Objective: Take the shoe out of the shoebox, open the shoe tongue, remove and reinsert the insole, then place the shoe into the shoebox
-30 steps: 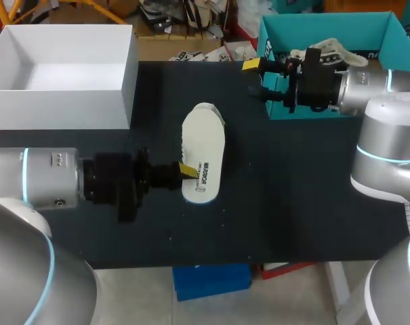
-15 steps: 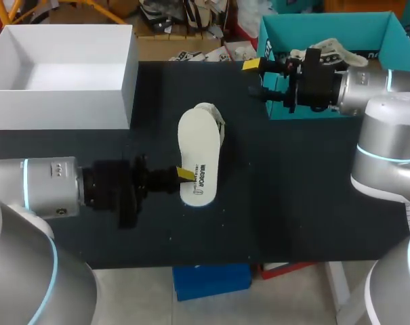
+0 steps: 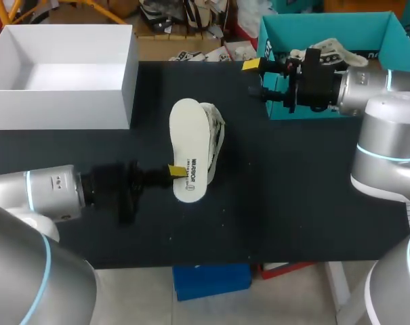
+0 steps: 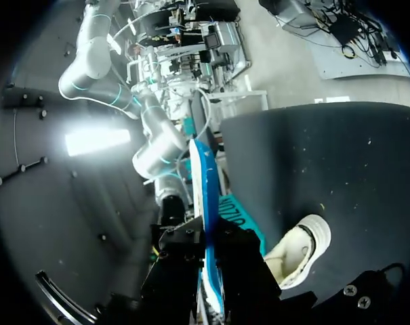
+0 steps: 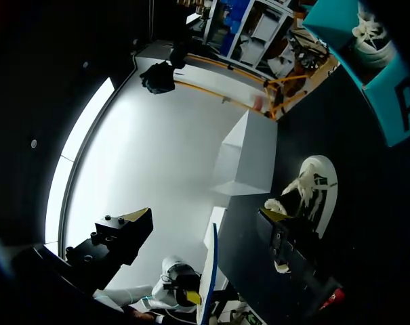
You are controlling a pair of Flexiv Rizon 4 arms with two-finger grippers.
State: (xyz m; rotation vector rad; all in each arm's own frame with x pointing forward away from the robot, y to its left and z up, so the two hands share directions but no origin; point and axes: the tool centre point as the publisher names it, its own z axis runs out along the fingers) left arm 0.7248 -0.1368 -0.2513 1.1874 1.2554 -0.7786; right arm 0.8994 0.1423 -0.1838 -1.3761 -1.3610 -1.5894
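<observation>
My left gripper is shut on the heel end of a white insole with dark print, holding it above the black table. A white shoe stands upright on its sole just right of the insole, partly hidden by it. In the left wrist view the insole stands edge-on between the fingers, with the shoe on the table beside it. My right gripper hangs open and empty by the teal shoebox. The right wrist view shows the shoe and the insole further off.
A large white open box stands at the table's back left. The teal shoebox at the back right holds a second white shoe. Bare black table stretches in front of and to the right of the shoe.
My left gripper has drawn back to the left with the insole, sliding it off the shoe, which now shows at its right. The right arm has not moved.
</observation>
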